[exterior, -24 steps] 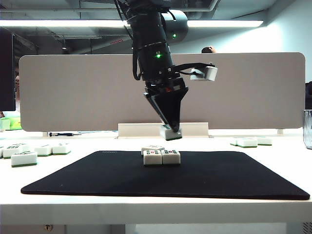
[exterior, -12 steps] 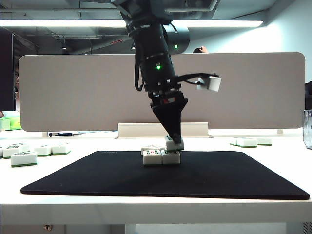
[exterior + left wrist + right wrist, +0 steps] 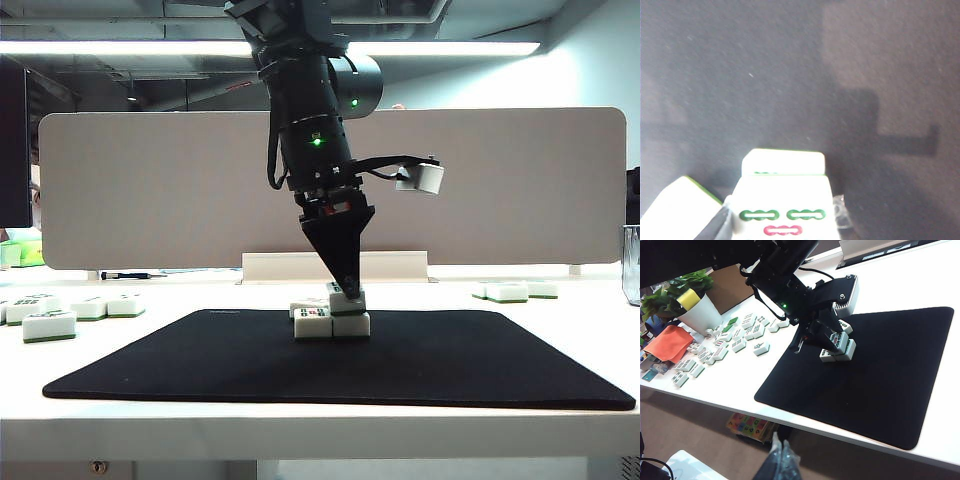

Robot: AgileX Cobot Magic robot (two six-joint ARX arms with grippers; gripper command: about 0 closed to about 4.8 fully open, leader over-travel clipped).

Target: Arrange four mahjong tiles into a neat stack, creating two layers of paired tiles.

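Two mahjong tiles (image 3: pixel 313 324) (image 3: pixel 351 324) lie side by side on the black mat (image 3: pixel 450 360). A third tile (image 3: pixel 308 304) lies on the mat behind the left one. My left gripper (image 3: pixel 345 290) points down over the right one, shut on the fourth tile (image 3: pixel 347 299), which sits level right on top of it. In the left wrist view the held tile (image 3: pixel 782 200) shows green and red marks, with a lower tile (image 3: pixel 783 161) beyond it and the rear tile (image 3: pixel 675 207) beside it. My right gripper (image 3: pixel 780 460) hangs shut off the table's edge, away from the stack (image 3: pixel 837 346).
Loose tiles lie on the white table left of the mat (image 3: pixel 50 322) and at the back right (image 3: pixel 515 291). A glass (image 3: pixel 632 265) stands at the right edge. The right wrist view shows many spare tiles (image 3: pixel 720 347), a white cup (image 3: pixel 700 315) and an orange cloth (image 3: pixel 670 342).
My left gripper has come down with its tile from above and behind the pile, then shifted slightly left, bringing the tile onto the right lower tile. The wrist has rolled a little.
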